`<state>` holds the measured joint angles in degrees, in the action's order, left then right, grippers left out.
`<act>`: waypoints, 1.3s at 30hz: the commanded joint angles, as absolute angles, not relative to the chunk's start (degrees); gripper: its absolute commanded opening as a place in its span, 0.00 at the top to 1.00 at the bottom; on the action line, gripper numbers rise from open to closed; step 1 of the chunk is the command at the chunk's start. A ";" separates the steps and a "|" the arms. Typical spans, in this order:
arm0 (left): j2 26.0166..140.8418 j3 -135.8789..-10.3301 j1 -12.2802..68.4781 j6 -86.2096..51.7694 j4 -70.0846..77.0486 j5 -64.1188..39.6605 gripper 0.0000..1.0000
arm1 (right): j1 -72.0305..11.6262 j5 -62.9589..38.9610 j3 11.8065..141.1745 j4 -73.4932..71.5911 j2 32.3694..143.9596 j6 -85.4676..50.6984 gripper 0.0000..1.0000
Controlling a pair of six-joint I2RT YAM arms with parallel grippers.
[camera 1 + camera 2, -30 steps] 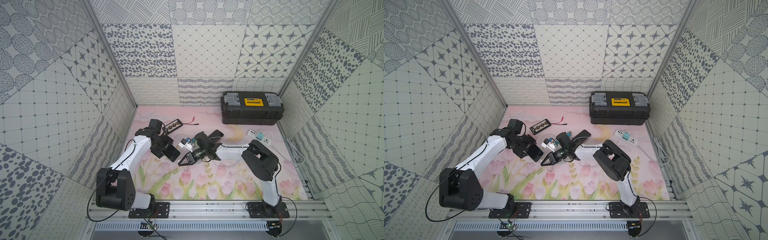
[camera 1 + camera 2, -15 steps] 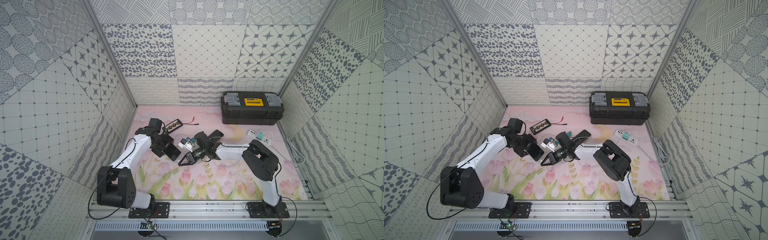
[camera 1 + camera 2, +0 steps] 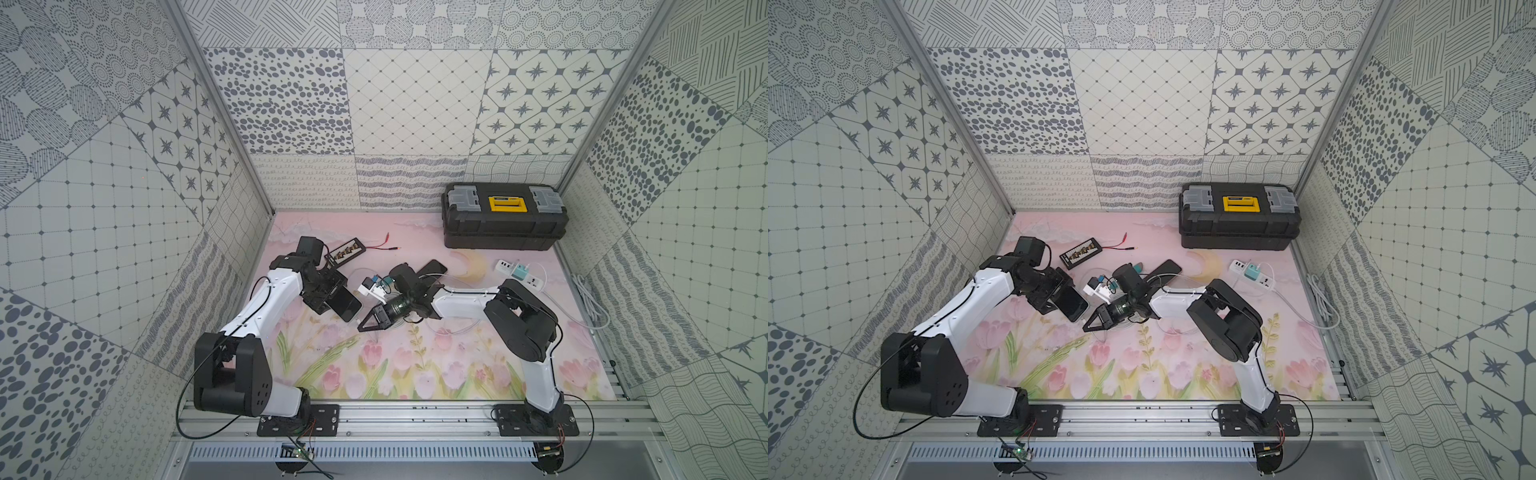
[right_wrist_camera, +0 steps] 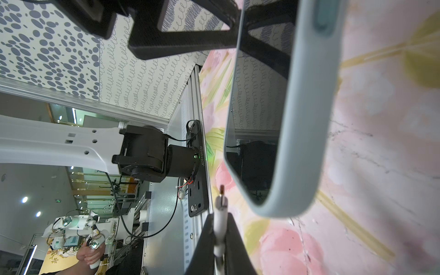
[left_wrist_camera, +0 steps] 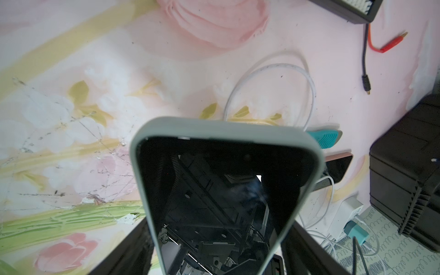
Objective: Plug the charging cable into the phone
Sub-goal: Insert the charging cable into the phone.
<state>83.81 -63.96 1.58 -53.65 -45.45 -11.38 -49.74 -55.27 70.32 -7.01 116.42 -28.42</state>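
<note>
The phone [image 3: 347,307] [image 3: 1074,306] has a dark screen and a grey-green case. My left gripper [image 3: 328,296] [image 5: 219,238] is shut on its two long sides and holds it tilted above the flowered mat. My right gripper [image 3: 360,328] [image 4: 220,217] is shut on the white charging cable just behind its plug [image 4: 221,202]. In the right wrist view the metal plug tip sits beside the rounded bottom corner of the phone [image 4: 281,119], with a small gap. The port is not visible.
A black toolbox [image 3: 505,222] stands at the back right. A white power strip [image 3: 521,276] with a teal adapter lies in front of it. Another dark phone [image 3: 432,267] and a small black board [image 3: 345,253] with red leads lie nearby.
The left arm has shifted very slightly with the phone. The right arm and the plug stay where they were.
</note>
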 commanded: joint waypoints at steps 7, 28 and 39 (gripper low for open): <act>84.26 -63.90 1.19 -51.40 -45.44 -14.30 0.73 | -49.05 -55.28 71.85 -7.83 117.77 -27.24 1.00; 84.29 -63.92 1.24 -50.62 -45.44 -15.30 0.74 | -48.55 -55.54 71.95 -8.43 118.70 -27.49 1.00; 83.66 -62.85 1.23 -50.48 -44.91 -15.48 0.74 | -48.60 -55.83 72.25 -8.88 118.68 -28.12 1.00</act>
